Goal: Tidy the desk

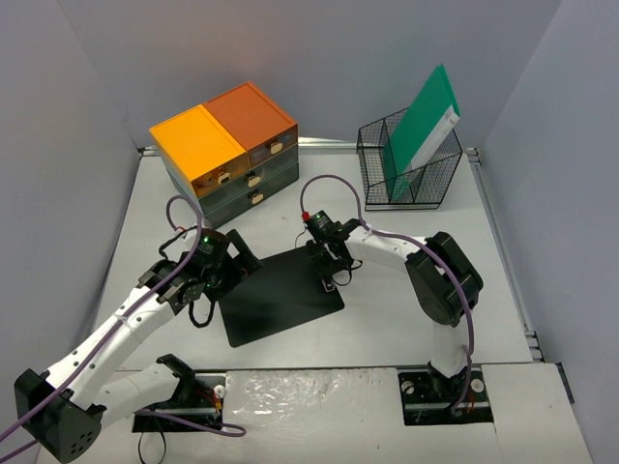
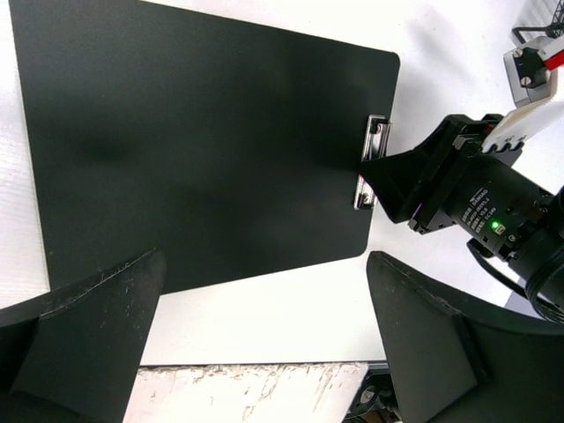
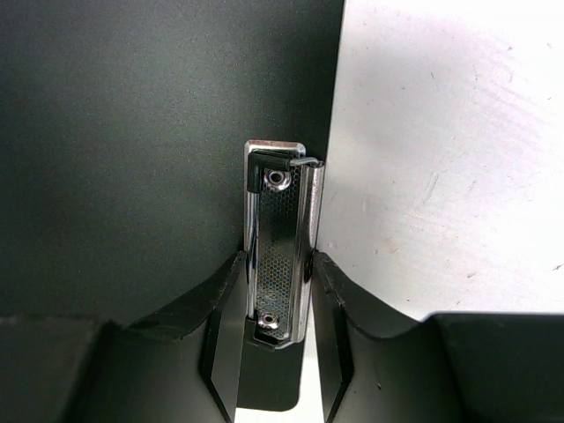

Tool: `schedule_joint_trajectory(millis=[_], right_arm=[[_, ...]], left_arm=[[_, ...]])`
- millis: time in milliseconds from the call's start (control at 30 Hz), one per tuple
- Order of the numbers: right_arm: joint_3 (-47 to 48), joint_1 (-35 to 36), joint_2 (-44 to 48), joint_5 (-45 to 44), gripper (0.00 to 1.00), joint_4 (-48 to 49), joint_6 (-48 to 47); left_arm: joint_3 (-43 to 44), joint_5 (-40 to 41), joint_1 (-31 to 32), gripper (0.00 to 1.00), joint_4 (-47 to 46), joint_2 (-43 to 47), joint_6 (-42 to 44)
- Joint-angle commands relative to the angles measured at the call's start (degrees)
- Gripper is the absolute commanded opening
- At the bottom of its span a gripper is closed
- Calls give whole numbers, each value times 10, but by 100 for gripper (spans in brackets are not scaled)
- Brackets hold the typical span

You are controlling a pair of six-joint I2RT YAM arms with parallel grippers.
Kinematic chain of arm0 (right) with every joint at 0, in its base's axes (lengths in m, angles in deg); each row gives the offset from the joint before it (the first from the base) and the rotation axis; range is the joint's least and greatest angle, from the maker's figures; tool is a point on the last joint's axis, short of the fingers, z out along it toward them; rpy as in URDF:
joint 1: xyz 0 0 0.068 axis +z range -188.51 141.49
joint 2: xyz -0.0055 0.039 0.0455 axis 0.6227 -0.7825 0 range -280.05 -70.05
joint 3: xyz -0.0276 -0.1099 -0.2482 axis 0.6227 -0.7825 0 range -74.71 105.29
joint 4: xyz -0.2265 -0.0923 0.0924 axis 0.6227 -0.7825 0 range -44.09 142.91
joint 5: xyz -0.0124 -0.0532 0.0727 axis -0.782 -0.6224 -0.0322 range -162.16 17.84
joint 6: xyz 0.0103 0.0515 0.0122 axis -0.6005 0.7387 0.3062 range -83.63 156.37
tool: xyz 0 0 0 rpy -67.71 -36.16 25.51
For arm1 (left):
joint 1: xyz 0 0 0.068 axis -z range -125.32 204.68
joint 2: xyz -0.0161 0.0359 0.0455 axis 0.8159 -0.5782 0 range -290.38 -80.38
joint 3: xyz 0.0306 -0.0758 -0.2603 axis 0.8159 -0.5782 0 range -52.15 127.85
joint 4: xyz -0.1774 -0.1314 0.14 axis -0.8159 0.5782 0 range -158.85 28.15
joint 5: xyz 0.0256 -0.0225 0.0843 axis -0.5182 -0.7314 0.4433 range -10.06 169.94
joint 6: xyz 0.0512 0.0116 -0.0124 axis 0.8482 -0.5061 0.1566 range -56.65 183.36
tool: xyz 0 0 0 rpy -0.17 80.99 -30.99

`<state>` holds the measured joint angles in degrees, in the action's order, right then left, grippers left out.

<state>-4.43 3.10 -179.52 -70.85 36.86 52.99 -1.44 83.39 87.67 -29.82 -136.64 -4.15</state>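
R hand (image 3: 275, 295) narrow, fingers pinched on the metal clip (image 3: 278, 229) at the clipboard (image 1: 280, 295) edge. L hand (image 2: 264, 264) wide, nothing betw. its fingers, by the clipboard's other end. Clipboard lies flat mid-tabletop (image 1: 387, 329), which spans under both arms. Far L: orange-topped drawer unit (image 1: 227, 150). Far R: wire basket (image 1: 411, 169) w/ green folder (image 1: 426, 121) in it.

I see bright, even overhead light, soft shadows on the desk (image 1: 377, 329), dull sheen on the clipboard (image 2: 203, 150), views sharp.
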Motion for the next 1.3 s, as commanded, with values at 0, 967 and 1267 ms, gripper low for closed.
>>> schedule_joint_trajectory(millis=[0, 967, 1267], right_arm=[[-16, -4, -10, 12, 1, -33, 2], [210, -37, 58, -61, 0, -187, -8], [300, -42, 58, -146, 0, -270, -16]], left_arm=[[60, 8, 3, 97, 15, -7, 44], [250, 3, 52, 95, 102, -112, 266], [301, 0, 55, 95, 118, -145, 327]])
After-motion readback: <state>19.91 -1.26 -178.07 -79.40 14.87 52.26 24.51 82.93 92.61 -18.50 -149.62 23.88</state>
